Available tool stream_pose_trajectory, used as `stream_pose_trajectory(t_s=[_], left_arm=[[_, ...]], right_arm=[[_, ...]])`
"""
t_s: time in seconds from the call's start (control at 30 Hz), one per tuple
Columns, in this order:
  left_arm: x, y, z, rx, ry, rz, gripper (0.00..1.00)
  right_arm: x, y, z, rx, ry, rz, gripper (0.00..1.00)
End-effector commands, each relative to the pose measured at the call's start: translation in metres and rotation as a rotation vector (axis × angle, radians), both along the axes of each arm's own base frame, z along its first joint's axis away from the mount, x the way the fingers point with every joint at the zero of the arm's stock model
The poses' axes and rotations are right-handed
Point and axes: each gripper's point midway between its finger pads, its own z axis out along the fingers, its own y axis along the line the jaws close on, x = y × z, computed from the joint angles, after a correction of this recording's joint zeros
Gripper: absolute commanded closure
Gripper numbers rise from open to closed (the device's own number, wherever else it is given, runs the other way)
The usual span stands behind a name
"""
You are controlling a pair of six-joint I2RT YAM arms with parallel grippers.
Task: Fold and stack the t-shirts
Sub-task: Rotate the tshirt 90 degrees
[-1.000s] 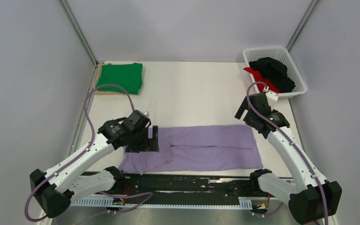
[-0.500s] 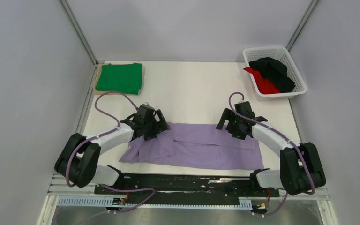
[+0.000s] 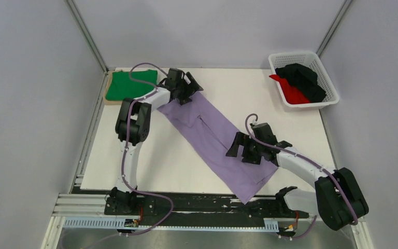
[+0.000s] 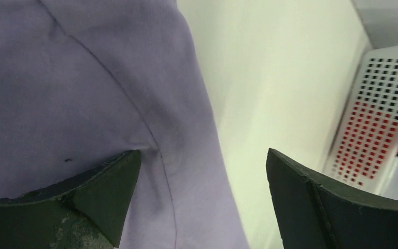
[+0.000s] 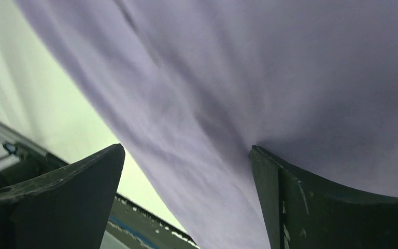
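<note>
Far left: A green t-shirt (image 3: 132,85) lies folded flat on a tan board (image 3: 107,100) in the far-left corner of the white table (image 3: 150,155).

My left claw: My left gripper (image 3: 190,91) reaches to the far side, just right of the green t-shirt, at the far-left end of the lilac t-shirt (image 3: 212,135). Its jaws are spread wide and hold nothing between them. My wrist camera shows one finger (image 4: 98,181) resting on the lilac cloth beside a seam, and the other finger (image 4: 311,202) over bare table.

Centre: The lilac t-shirt lies as a long, narrow strip on the table. It runs on a slant from far left, beside the green one, to near right, where one corner reaches the table's near edge. A crease runs along its far half.

My right claw: My right gripper (image 3: 241,151) is low over the near-right part of the lilac strip, jaws wide apart, with nothing clamped. From the wrist, one finger (image 5: 300,192) presses into the cloth, which puckers around it. The other finger (image 5: 67,192) sits beyond the cloth's edge; whether it touches the table I cannot tell.

Far right: A white lattice basket (image 3: 331,96) stands at the far-right corner, well apart from both claws. In it a black t-shirt (image 3: 303,78) is bunched on top of a red t-shirt (image 3: 293,93).
</note>
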Motion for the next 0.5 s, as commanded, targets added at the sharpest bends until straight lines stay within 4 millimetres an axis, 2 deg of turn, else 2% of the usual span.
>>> stream_pose_trajectory(t_s=[0.0,0.03,0.07,0.1,0.13,0.17,0.2,0.23,0.27,0.3,0.33,0.37,0.4,0.43,0.47], left_arm=[[0.003,-0.029,-0.063,-0.073,0.175,-0.079,0.00],[0.006,-0.040,-0.062,-0.119,0.187,-0.083,0.00],[0.019,-0.050,-0.064,-0.146,0.170,-0.087,0.00],[0.018,-0.061,-0.080,-0.173,0.201,-0.096,0.00],[0.034,-0.074,-0.063,-0.205,0.145,-0.112,0.00],[0.033,-0.084,-0.081,-0.219,0.172,-0.117,0.00],[0.049,-0.097,-0.062,-0.248,0.106,-0.134,0.00],[0.047,-0.107,-0.081,-0.257,0.121,-0.144,0.00],[0.061,-0.120,-0.058,-0.294,0.053,-0.159,0.00],[0.061,-0.125,-0.075,-0.315,0.066,-0.161,0.00],[0.074,-0.135,-0.056,-0.359,-0.014,-0.175,0.00],[0.076,-0.137,-0.066,-0.384,-0.005,-0.155,0.00],[0.085,-0.140,-0.059,-0.413,-0.058,-0.154,0.00],[0.090,-0.139,-0.064,-0.421,-0.068,-0.125,0.00],[0.096,-0.140,-0.055,-0.430,-0.103,-0.118,0.00]], right_arm=[[-0.039,0.044,0.007,0.109,0.029,0.217,0.00],[-0.043,0.054,0.010,0.132,0.020,0.259,0.00],[-0.046,0.063,0.012,0.153,0.013,0.297,0.00],[-0.049,0.072,0.012,0.169,0.014,0.334,0.00],[-0.051,0.080,0.013,0.182,0.009,0.363,0.00],[-0.051,0.087,0.014,0.188,0.006,0.384,0.00],[-0.050,0.093,0.013,0.187,0.003,0.405,0.00],[-0.048,0.098,0.012,0.183,-0.003,0.417,0.00],[-0.046,0.103,0.011,0.178,-0.007,0.429,0.00],[-0.044,0.107,0.010,0.175,-0.013,0.442,0.00],[-0.042,0.111,0.009,0.172,-0.013,0.451,0.00],[-0.040,0.115,0.009,0.171,-0.015,0.460,0.00],[-0.038,0.118,0.008,0.168,-0.019,0.465,0.00],[-0.035,0.121,0.008,0.163,-0.025,0.467,0.00],[-0.032,0.123,0.010,0.161,-0.035,0.470,0.00]])
